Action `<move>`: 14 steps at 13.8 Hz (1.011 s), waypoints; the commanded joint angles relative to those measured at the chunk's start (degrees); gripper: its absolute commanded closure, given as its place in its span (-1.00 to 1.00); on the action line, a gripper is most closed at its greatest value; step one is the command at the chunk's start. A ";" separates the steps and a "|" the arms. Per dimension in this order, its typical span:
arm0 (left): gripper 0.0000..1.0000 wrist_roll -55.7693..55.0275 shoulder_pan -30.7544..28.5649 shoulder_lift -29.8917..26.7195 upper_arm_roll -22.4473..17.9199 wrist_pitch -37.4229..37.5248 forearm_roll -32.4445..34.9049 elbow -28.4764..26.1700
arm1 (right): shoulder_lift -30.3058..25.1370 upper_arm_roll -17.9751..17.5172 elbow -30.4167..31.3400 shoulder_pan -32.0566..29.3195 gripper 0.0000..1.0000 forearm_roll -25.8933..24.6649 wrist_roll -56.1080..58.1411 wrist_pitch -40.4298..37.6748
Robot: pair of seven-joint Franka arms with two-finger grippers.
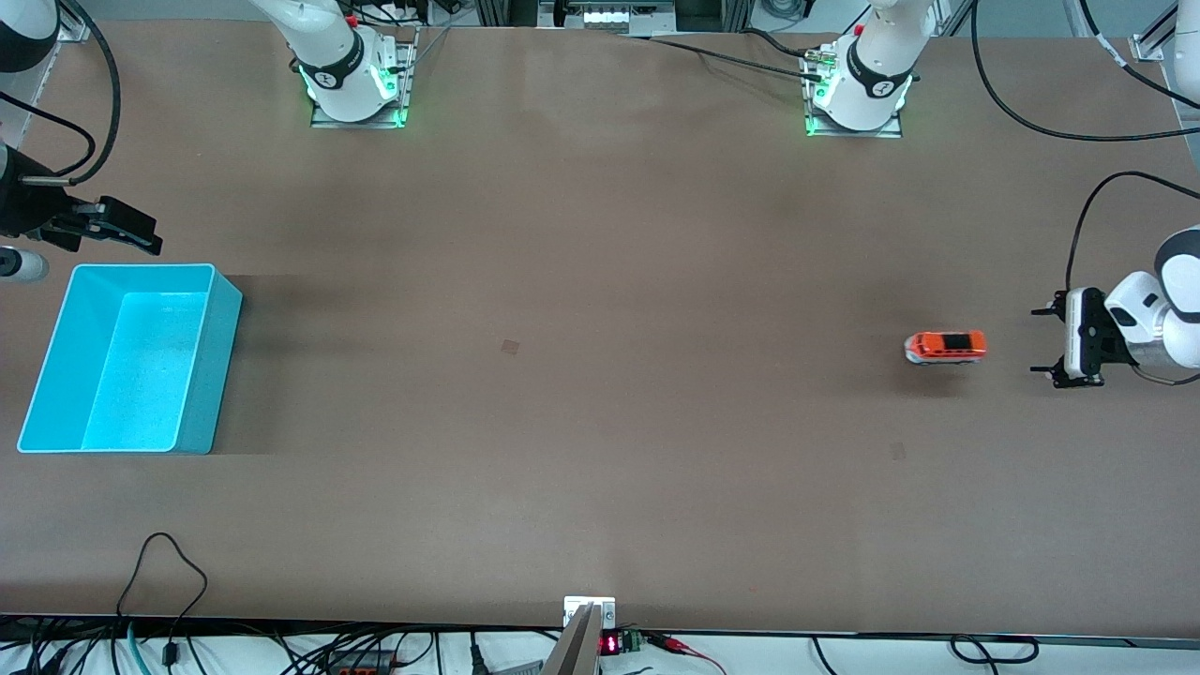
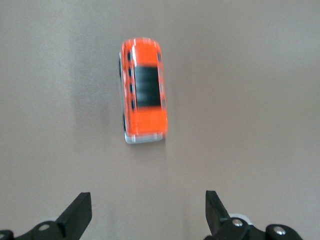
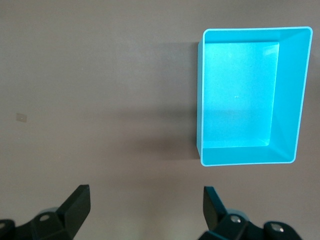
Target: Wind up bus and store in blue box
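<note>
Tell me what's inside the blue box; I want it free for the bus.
Nothing shows inside the blue box: its bare floor is visible in the front and right wrist views. The bus sits on the table near the open left gripper.

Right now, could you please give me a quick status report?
Left gripper open, beside the bus, not touching. Right gripper open near the blue box, which holds nothing. Nothing between bus and box.

Count: one bus (image 1: pixel 946 347); one blue box (image 1: pixel 56 356), well apart from it; two grippers, left gripper (image 1: pixel 1042 340), right gripper (image 1: pixel 141 236).
</note>
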State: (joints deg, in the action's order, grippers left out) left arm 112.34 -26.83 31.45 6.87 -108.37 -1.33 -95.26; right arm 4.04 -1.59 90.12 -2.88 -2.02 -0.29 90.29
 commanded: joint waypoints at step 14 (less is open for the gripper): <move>-1.00 -33.65 14.26 -4.20 4.37 18.73 4.58 12.55 | -0.18 -0.17 -0.30 -0.11 -1.00 0.52 -0.77 -0.21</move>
State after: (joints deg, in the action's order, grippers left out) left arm 83.61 -12.60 27.76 9.52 -90.93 2.33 -83.21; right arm 4.04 -1.59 90.12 -2.88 -2.02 -0.29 90.29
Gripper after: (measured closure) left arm 0.000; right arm 0.000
